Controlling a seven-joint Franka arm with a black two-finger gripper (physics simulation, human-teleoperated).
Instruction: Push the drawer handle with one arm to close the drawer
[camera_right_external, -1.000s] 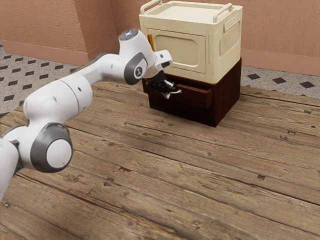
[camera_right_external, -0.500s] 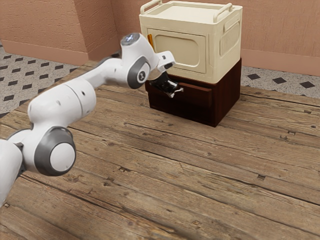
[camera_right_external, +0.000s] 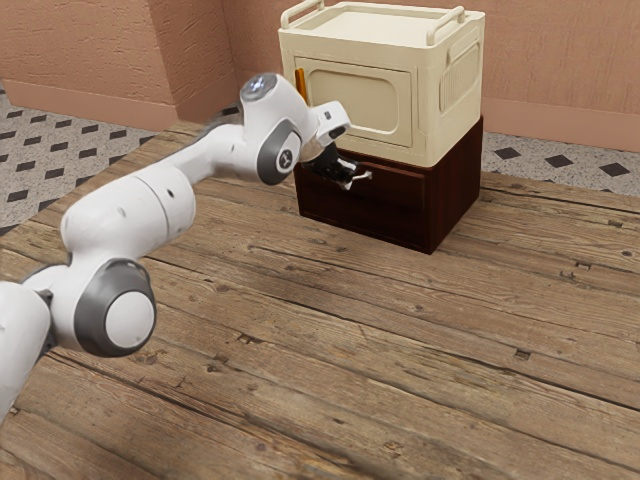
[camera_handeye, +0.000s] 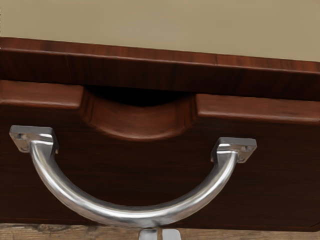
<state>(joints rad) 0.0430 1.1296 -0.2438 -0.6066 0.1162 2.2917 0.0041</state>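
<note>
Arm (camera_right_external: 125, 215) reaches from the near left across the plank counter (camera_right_external: 300, 340). Its fingers (camera_handeye: 148, 234) are drawn together, pinching nothing, against the curve of the silver handle (camera_handeye: 135, 213). Beyond is the dark drawer (camera_right_external: 385, 208), high in its cabinet (camera_right_external: 458, 190), beneath a cream box (camera_right_external: 440, 125). A second ago the drawer jutted out; now its front looks nearly flush. The push seems almost finished, though a slight last nudge may be needed.

Drawer (camera_handeye: 130, 175) dark red-brown; handle (camera_handeye: 131, 215) silver; box (camera_right_external: 360, 100) cream; floor (camera_right_external: 585, 162) diamond-patterned.
</note>
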